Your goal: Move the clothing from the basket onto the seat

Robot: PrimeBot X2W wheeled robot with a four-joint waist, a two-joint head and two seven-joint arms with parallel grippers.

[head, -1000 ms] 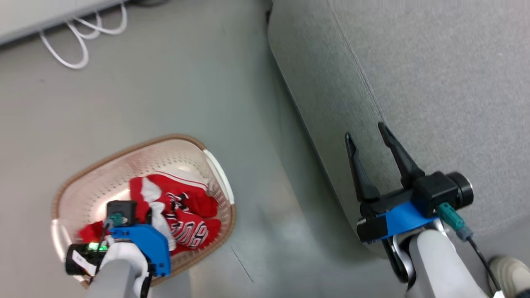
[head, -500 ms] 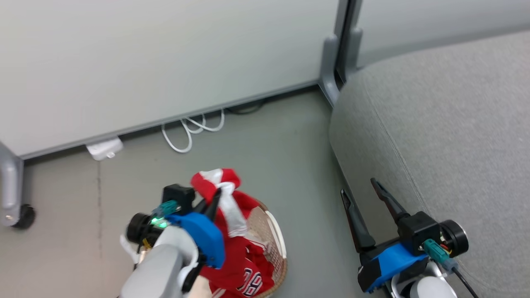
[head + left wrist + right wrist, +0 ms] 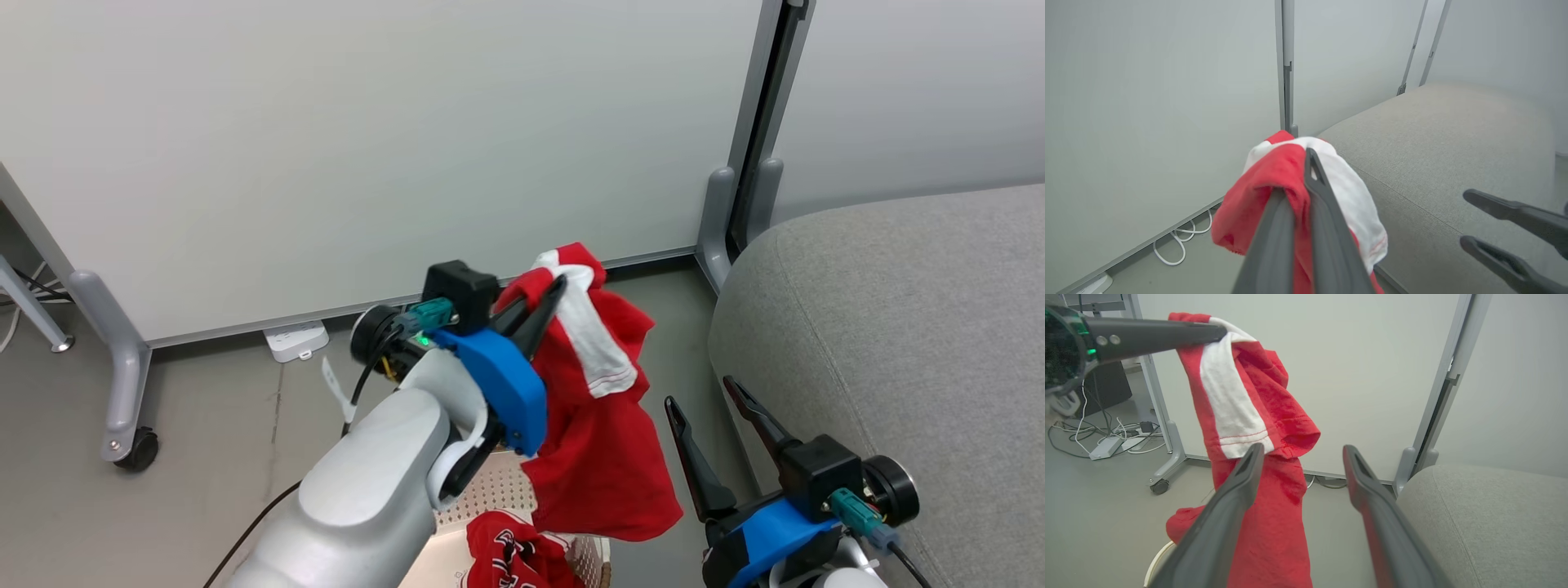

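Grey floor point(image 3: 204, 457), white partition point(image 3: 326, 147) behind | your left gripper point(image 3: 549, 292) clamped on red garment point(image 3: 600, 457) hanging above basket point(image 3: 498, 490) | your right gripper point(image 3: 698, 390) spread wide, empty, beside seat point(image 3: 898, 327)

The left forearm point(image 3: 359, 498) is a smooth, pale grey shell, with a thin black cable point(image 3: 245, 536) trailing below it. Each wrist carries a bright blue bracket point(image 3: 500, 384) and a black camera block point(image 3: 460, 286) fitted with a teal plug point(image 3: 424, 313). A green light point(image 3: 423, 338) glows on the left one. The jaws are long, dark grey and tapered, slotted near the tips, with two silver screws point(image 3: 1106, 340) on one.
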